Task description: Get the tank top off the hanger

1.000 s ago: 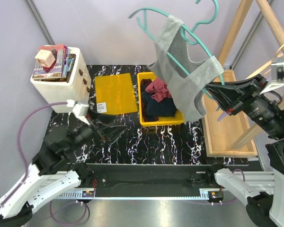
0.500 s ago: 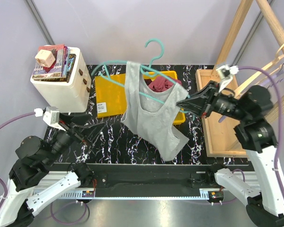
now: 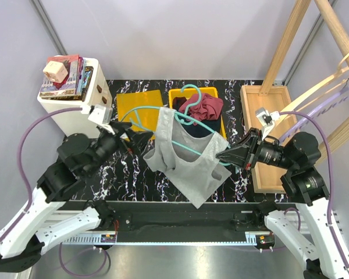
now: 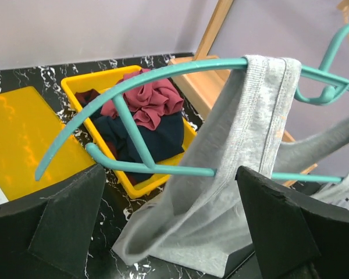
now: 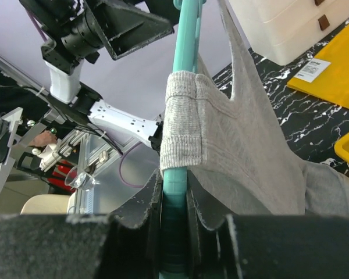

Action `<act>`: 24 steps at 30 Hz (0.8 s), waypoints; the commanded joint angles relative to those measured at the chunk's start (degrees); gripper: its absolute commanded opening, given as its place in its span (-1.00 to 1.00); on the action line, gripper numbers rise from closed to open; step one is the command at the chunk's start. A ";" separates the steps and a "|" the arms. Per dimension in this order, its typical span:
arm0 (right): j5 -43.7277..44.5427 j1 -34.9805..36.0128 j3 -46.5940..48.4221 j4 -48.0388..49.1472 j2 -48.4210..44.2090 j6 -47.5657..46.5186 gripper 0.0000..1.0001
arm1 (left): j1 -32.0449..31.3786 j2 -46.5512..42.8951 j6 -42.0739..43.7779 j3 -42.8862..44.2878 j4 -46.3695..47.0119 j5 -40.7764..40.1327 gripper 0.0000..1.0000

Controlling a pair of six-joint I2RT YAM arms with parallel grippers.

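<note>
A black marbled surface (image 3: 128, 183) fills the space between pale walls, with a wooden rack standing at the right. On it are one white drawer unit (image 3: 75, 110) at the far left, one flat yellow sheet (image 3: 136, 102), one yellow bin (image 3: 212, 90) of crumpled clothes, and one wooden tray (image 3: 267, 99) at the right. There is a single teal hanger (image 4: 163, 170) and a single grey tank top (image 3: 189, 168), handled by two arms.

A second ago the right arm held the hanger high over the bin. Since then it has brought it down and nearer, so the garment now hangs over the middle of the surface, just near of the bin. The right gripper (image 3: 224, 157) is clenched on the hanger's right end, and its wrist view shows one strap bunched against the jaws. Over the same second the left arm has stayed high at the left, shifting only a little. The left gripper (image 3: 141, 138) now sits just beside the hanger's left end with its jaws spread wide, grasping nothing.

The tank top is not off yet. One strap drapes over the hanger's upper arm in the left wrist view, and the other sits at the right end. The lowering looks like a set-up: the right arm steadies the hanger while the left gets within reach of the fabric. The next move probably calls for the left gripper to pinch the nearest strap or hem and draw it off the hanger's free left end.
</note>
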 commanded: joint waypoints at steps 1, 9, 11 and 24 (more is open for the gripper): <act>-1.72 0.18 -2.39 3.70 -1.61 1.90 -1.00 | -0.08 6.14 1.25 3.75 7.11 1.26 0.98; -0.58 0.18 -4.59 3.09 -1.97 1.20 -1.00 | 0.00 7.38 -0.60 0.95 12.21 6.02 0.98; -0.32 0.18 -5.11 3.09 -2.23 1.02 -1.00 | -0.08 7.91 -1.12 0.50 12.22 6.02 0.98; 18.82 0.18 -5.56 -7.55 -3.73 -3.37 -1.00 | -0.08 -4.20 -2.62 -7.67 14.59 4.27 0.98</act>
